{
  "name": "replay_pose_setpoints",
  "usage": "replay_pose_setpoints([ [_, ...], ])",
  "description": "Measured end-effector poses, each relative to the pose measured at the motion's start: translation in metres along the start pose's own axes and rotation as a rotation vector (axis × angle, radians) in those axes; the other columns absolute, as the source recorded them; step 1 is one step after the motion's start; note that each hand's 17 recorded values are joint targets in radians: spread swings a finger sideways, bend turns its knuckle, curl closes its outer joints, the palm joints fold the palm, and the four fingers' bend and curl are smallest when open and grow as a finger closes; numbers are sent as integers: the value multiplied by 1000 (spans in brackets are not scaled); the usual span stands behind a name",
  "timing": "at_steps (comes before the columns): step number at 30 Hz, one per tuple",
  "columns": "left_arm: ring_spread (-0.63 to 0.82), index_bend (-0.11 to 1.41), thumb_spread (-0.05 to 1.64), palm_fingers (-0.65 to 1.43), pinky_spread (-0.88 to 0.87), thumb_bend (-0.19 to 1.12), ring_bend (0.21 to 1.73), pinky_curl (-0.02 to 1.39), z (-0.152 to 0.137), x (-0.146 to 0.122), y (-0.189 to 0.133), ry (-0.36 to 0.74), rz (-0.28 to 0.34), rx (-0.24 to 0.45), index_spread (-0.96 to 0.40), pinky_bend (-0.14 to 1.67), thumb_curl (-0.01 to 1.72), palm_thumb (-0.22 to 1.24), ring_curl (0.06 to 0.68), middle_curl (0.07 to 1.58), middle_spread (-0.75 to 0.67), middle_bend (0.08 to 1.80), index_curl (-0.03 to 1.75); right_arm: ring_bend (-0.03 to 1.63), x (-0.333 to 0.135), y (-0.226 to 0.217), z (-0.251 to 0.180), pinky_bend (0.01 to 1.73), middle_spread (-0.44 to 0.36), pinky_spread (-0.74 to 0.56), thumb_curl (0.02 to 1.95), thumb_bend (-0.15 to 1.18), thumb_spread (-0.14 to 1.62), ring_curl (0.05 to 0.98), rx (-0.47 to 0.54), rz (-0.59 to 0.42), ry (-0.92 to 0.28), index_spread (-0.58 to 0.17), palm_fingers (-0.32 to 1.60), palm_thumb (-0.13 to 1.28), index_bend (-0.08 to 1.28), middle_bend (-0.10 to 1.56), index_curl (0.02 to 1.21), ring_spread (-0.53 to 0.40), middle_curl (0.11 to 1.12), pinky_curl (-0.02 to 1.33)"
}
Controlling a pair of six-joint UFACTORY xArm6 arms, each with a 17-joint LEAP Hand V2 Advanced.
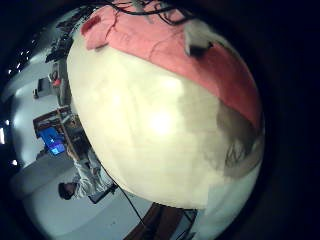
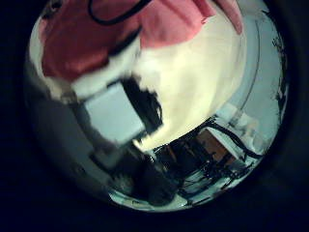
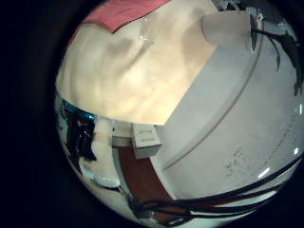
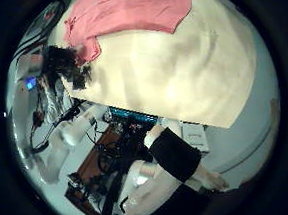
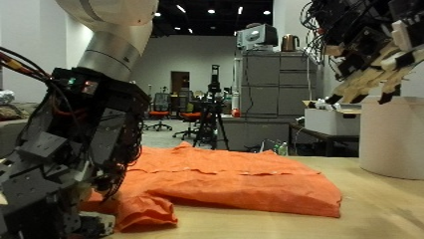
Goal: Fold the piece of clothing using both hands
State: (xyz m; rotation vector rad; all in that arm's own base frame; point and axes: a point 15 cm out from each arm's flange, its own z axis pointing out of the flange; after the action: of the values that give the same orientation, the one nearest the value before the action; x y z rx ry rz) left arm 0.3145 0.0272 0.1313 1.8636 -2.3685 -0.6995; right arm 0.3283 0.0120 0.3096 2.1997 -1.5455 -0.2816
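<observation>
An orange-red garment [image 5: 225, 184] lies spread flat on the pale table [image 5: 378, 214]. My left hand [image 5: 67, 149] is low at the garment's near end, beside a sleeve-like flap, right over the cloth edge. My right hand [image 5: 378, 50] is raised high above the garment's other end, fingers relaxed, holding nothing. The garment shows in the left little finger side palm view [image 1: 170, 45], the left thumb side palm view [image 2: 106, 34], the right thumb side palm view [image 4: 127, 14], and as a strip in the right little finger side palm view [image 3: 119, 14].
A white cylinder [image 5: 392, 134] stands on the table under my right hand. A box [image 5: 331, 118] and grey cabinets [image 5: 265, 100] stand behind the table. Bare table [image 4: 182, 74] lies beside the garment.
</observation>
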Motion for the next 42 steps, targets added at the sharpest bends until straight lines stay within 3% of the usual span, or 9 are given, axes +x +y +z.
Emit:
replay_pose_setpoints([
  [3, -464, 236, 987, 1224, -586, 23, 694, 476, -1, -2, 0, -7, -4, 10, -346, 889, 350, 675, 298, 470, -449, 697, 297, 277, -1, -13, 6, 298, 57, 265, 211, -8, 1367, 265, 9, -11, 7, -308, 167, 441, 155, 194, 292, 169, 323, 314],
  [8, -583, 320, 1002, 1224, -698, 0, 758, 487, -7, -6, 4, -16, -14, 0, -476, 959, 349, 751, 335, 522, -551, 824, 366, 339, -3, -46, 24, 292, 43, 243, 217, -17, 1317, 282, 8, -26, 2, -275, 201, 428, 142, 210, 278, 144, 335, 312],
  [18, -625, 357, 1009, 1164, -742, -20, 817, 489, -34, -17, 15, -19, -27, -15, -572, 1019, 330, 776, 374, 559, -589, 903, 473, 459, -10, -122, 63, 272, 6, 140, 252, -14, 1185, 307, 53, -19, 12, -198, 311, 457, 159, 272, 270, 39, 366, 302],
  [31, -627, 325, 1009, 1146, -741, -20, 824, 481, -45, -19, 18, -13, -26, -9, -609, 1046, 317, 779, 389, 569, -594, 926, 573, 498, -37, -164, 117, 220, -21, 89, 285, -14, 1103, 305, -10, -30, 29, -189, 402, 514, 184, 342, 304, -38, 400, 280],
  [34, -627, 311, 1009, 1147, -739, -20, 821, 478, -47, -18, 19, -11, -28, -9, -615, 1049, 315, 780, 392, 569, -593, 931, 595, 535, -43, -167, 123, 215, -45, 35, 296, -8, 1090, 310, -27, -37, 35, -211, 493, 558, 188, 377, 314, -84, 415, 272],
  [38, -628, 294, 1009, 1144, -741, -20, 819, 472, -50, -21, 18, -8, -27, -6, -622, 1049, 313, 780, 396, 568, -592, 935, 624, 668, -46, -172, 123, 330, -118, -159, 318, -1, 1074, 336, -16, -18, 51, -278, 797, 642, 181, 426, 320, -192, 443, 272],
  [42, -630, 274, 1009, 1143, -744, -20, 819, 468, -56, -23, 20, -9, -26, -2, -630, 1047, 312, 781, 400, 568, -586, 938, 655, 779, -46, -175, 122, 589, -202, -462, 347, -3, 1044, 399, -4, -20, 59, -370, 1181, 747, 249, 511, 376, -290, 505, 347],
])
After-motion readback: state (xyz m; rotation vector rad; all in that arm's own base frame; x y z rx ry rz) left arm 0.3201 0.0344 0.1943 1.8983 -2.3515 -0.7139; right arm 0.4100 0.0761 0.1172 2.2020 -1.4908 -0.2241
